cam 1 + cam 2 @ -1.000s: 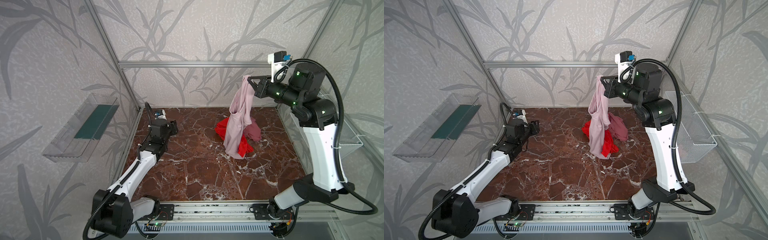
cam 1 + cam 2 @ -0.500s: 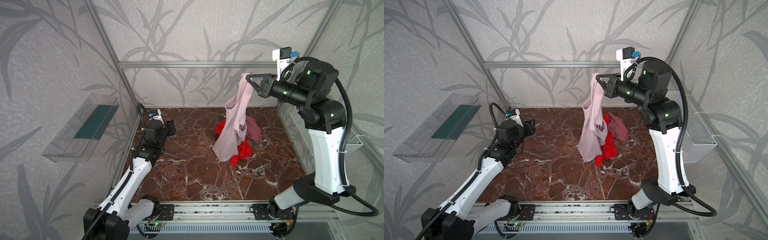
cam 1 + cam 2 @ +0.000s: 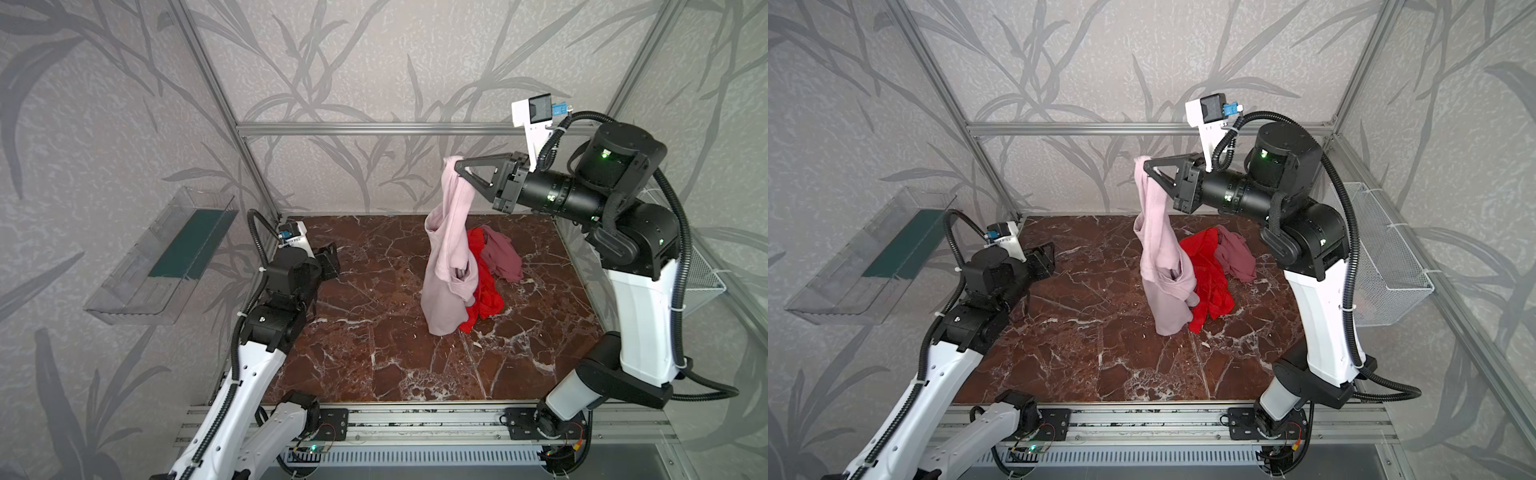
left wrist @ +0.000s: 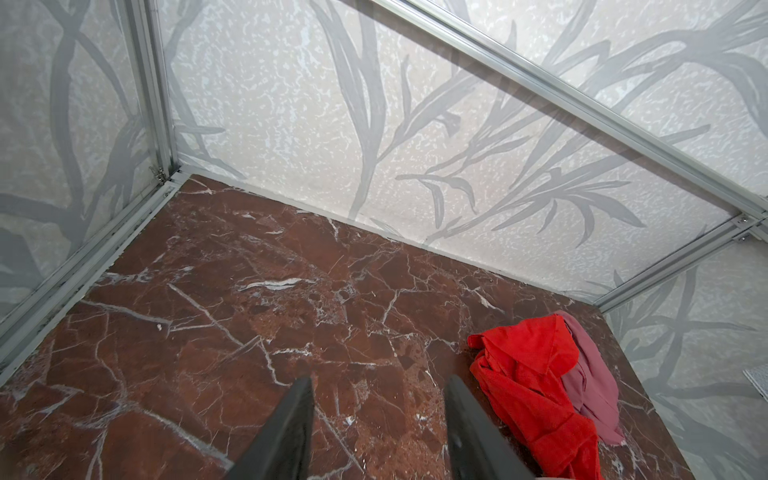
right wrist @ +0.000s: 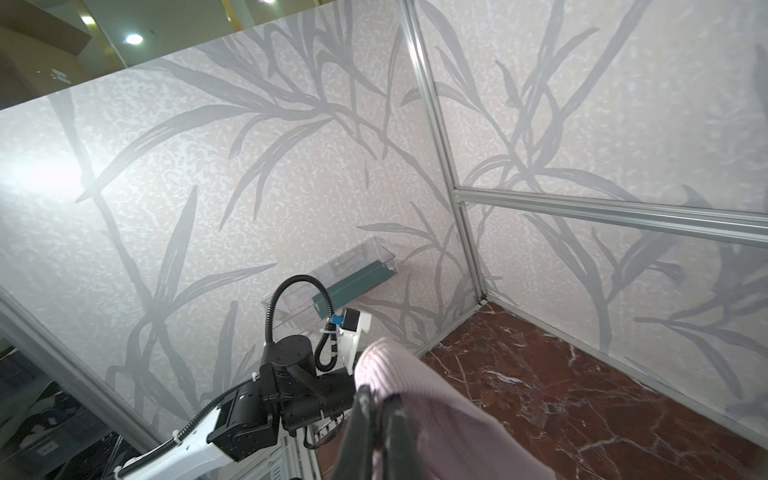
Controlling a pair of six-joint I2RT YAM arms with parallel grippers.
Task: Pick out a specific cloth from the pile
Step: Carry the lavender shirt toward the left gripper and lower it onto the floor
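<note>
While one cloth [image 3: 446,266] hangs pinched, the pile [image 3: 485,286] holds two others.

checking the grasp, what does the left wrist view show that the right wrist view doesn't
Only the left wrist view: the left gripper, open and empty, with the red cloth and mauve cloth on the marble table. Only the right wrist view: the right gripper shut on the pale lilac-pink cloth, plus the left arm and a clear wall tray. Both: the table and leaf-patterned walls.
</note>
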